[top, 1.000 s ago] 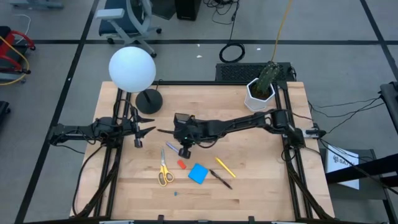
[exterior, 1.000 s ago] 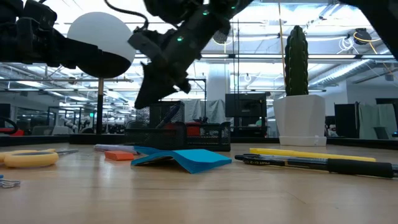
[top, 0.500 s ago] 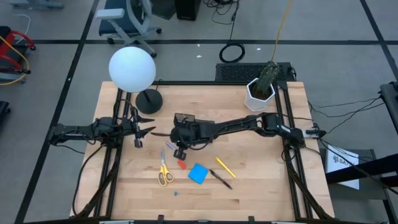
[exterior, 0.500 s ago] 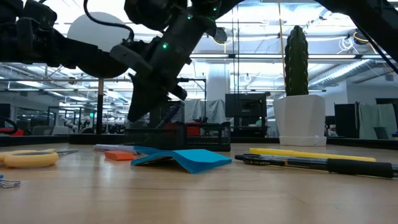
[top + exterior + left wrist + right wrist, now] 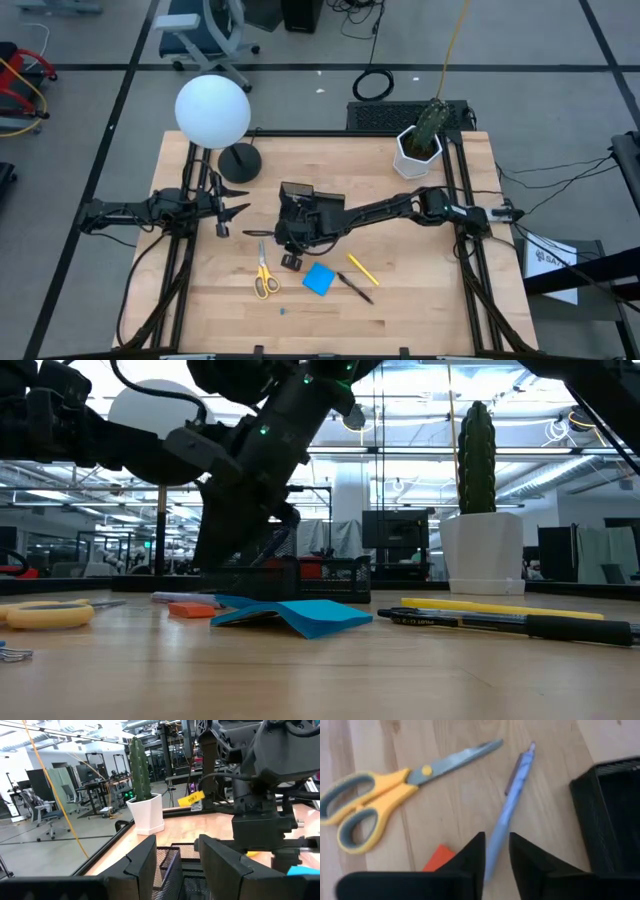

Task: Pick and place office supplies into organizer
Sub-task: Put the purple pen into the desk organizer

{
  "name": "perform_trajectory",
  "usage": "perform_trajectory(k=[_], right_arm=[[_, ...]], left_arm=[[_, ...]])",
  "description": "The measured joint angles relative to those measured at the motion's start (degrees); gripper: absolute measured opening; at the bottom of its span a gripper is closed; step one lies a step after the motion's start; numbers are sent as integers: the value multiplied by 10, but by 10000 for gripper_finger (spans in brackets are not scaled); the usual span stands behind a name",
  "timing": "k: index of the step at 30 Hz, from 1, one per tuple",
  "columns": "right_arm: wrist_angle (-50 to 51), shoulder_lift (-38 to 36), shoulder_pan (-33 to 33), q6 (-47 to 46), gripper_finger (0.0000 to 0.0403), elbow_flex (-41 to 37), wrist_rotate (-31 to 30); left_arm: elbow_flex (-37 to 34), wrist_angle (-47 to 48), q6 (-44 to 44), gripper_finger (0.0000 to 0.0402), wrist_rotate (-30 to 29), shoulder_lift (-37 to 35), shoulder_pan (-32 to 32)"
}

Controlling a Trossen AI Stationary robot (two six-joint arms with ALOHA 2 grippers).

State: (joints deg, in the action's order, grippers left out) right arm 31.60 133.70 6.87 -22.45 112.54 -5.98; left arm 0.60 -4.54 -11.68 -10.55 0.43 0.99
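My right gripper is open above the purple-grey pen, with one finger on each side of the pen's line. In the low view it hangs just above the pen. A red eraser-like piece lies flat beside the pen. The yellow-handled scissors, blue pad, yellow pen and black pen also lie flat on the table. The black organizer stands just beyond the gripper. My left gripper waits open at the table's left.
A round black lamp base with a white globe stands at the far left. A cactus in a white pot is at the far right. A tiny blue piece lies near the near edge. Bare wood lies to the right of the pens.
My right gripper has moved toward the table's near edge and down, from beside the organizer to over the purple-grey pen and the red piece. In the high view it now covers the red piece. No object has moved.
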Motion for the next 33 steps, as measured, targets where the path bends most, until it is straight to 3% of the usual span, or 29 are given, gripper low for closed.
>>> perform_trajectory(k=[7, 14, 24, 33], right_arm=[[-3, 18, 2, -14, 141, 0, 0], [3, 35, 4, -33, 148, 0, 0], [0, 45, 4, -28, 117, -1, -4], [-1, 46, 3, 10, 24, -2, -2]], left_arm=[[0, 0, 0, 154, 0, 0, 0], [0, 0, 0, 154, 1, 0, 0], [0, 1, 0, 154, 0, 0, 0], [0, 0, 0, 154, 0, 0, 0]])
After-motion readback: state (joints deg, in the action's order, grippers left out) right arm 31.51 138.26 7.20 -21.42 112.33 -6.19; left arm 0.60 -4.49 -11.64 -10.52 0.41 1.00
